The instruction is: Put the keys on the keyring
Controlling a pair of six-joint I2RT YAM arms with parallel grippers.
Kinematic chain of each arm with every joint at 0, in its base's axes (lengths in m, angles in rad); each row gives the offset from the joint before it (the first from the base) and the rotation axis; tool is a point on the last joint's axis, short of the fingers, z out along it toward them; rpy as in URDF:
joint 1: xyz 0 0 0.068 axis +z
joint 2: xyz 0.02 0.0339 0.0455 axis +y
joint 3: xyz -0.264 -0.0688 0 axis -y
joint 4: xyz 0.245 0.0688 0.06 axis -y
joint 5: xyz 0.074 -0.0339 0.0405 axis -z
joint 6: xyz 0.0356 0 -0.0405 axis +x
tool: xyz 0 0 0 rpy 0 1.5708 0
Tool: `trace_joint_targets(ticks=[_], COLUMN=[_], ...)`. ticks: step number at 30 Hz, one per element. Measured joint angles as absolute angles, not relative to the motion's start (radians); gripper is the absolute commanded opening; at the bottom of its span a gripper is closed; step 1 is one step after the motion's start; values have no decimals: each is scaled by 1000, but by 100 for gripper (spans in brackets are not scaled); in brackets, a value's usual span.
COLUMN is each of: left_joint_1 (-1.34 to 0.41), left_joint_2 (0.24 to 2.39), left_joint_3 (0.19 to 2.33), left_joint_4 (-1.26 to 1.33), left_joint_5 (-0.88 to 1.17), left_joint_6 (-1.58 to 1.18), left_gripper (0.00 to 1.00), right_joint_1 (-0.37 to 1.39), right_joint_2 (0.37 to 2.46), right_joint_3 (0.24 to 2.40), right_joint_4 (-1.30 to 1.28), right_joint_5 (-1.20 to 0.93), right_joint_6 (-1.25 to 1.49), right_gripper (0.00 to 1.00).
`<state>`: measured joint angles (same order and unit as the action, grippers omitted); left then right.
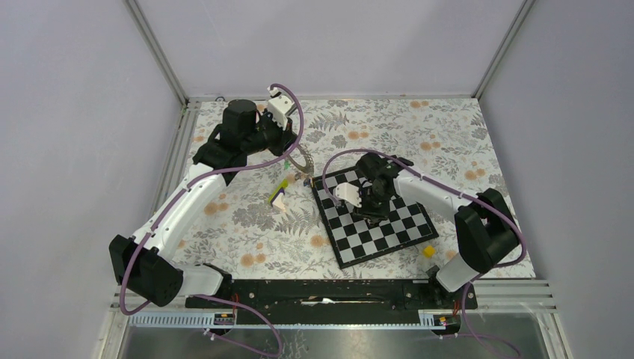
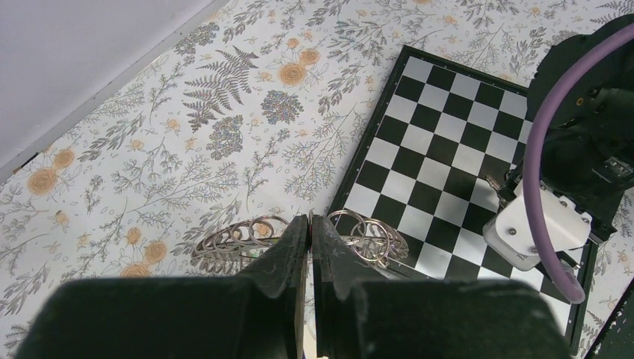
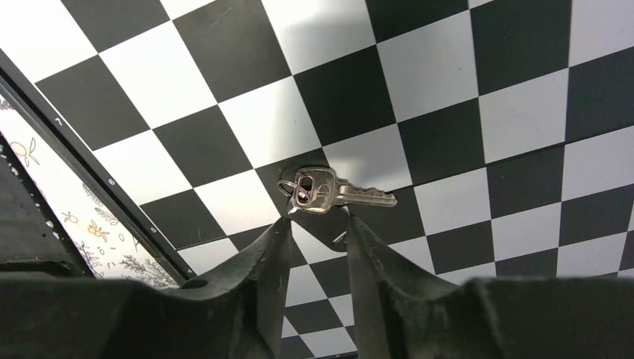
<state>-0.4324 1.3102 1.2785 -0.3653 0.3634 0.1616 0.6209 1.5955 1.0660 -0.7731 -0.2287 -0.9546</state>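
Keyring middle hidden behind left tool; lower rim likewise.

Plain lilac walls enclose a floral-patterned table.

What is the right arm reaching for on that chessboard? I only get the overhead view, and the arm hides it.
Observer: The right wrist camera shows a small silver key lying flat on the chessboard, with a tiny ring through its head.
Operator: Has the arm grabbed it?
Observer: No. The right pincer is open, its tips just short of the key's head.
Operator: And what is the left arm holding?
Observer: The left wrist camera shows the left pincer shut on the keyring, whose grey coils stick out on both sides of the fingers.
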Motion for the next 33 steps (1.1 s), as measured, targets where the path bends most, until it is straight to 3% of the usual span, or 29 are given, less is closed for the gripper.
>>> trace_joint_targets(ticks=[9, 18, 22, 30, 33], left_joint_1=[-432, -432, -432, -432, -432], left_joint_2=[1310, 1310, 1310, 1305, 1303], left_joint_3=[1279, 1279, 1279, 1278, 1279], left_joint_4=[-365, -365, -365, -364, -364], left_joint_5=[367, 369, 370, 372, 374], left_joint_6=[162, 162, 162, 162, 162], left_gripper=[7, 7, 7, 8, 8], right_joint_1=[622, 650, 654, 655, 655], right_joint_2=[1608, 1650, 1650, 1650, 1649], right_joint_3=[1053, 1053, 1053, 1053, 1058], right_joint_4=[-765, -753, -750, -751, -756], right_joint_5=[-253, -253, -253, -257, -271], right_joint_6=[-987, -994, -995, -989, -981], right_gripper=[50, 45, 37, 3, 0])
